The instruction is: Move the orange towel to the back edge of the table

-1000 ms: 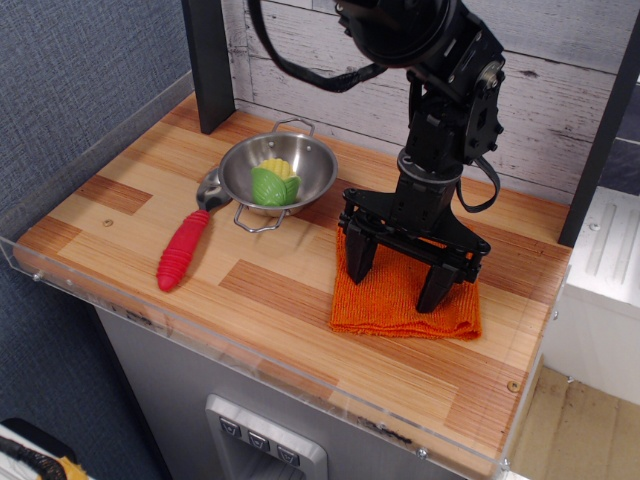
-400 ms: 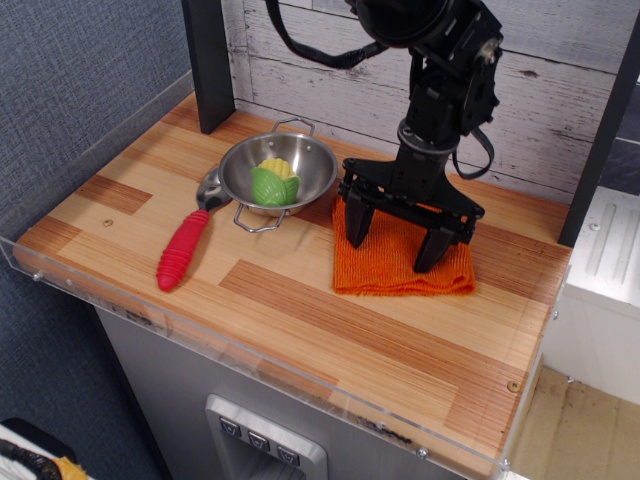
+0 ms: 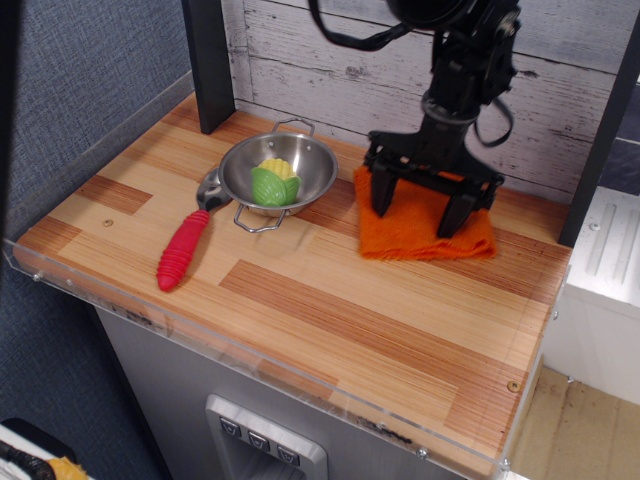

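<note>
The orange towel [image 3: 424,238] lies flat on the wooden table [image 3: 330,315] at the back right, its far side close to the white plank wall. My gripper [image 3: 417,207] stands upright over it. The two black fingers [image 3: 383,196] are spread wide, with their tips down on the cloth's left and right parts. Nothing is held between them. The arm hides the towel's back edge.
A steel bowl [image 3: 300,158] with a green and yellow toy corn [image 3: 272,184] sits left of the towel. A red-handled spoon [image 3: 183,250] lies at its front left. A black post [image 3: 208,60] stands at the back left. Clear acrylic edges the table.
The gripper has moved toward the back wall with its fingers spread on the towel. The towel has slid with it from the table's middle right to the back right.
</note>
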Motion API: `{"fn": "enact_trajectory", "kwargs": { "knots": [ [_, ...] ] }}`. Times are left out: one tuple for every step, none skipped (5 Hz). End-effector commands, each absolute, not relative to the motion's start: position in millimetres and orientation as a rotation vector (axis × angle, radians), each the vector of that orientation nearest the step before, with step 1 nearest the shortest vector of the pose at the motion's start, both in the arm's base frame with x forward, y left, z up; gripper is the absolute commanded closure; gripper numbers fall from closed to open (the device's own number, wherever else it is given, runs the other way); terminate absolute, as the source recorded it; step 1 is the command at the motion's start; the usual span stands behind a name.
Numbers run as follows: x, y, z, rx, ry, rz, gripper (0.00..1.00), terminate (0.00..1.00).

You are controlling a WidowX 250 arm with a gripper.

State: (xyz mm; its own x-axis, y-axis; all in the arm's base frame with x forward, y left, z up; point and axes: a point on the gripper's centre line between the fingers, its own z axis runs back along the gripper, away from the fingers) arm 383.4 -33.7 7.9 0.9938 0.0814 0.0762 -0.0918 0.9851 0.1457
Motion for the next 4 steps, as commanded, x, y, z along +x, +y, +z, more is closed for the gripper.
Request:
{"fn": "enact_trajectory", "kwargs": {
  "knots": [
    [394,-43,-11,0.136,-0.041,0.056,0.0,0.0],
    [388,-45,-5,0.136,-0.041,0.047,0.0,0.0],
    [383,-45,7,0.137,-0.054,0.043,0.0,0.0],
    [381,-45,29,0.106,-0.083,0.034,0.0,0.0]
  ]
}}
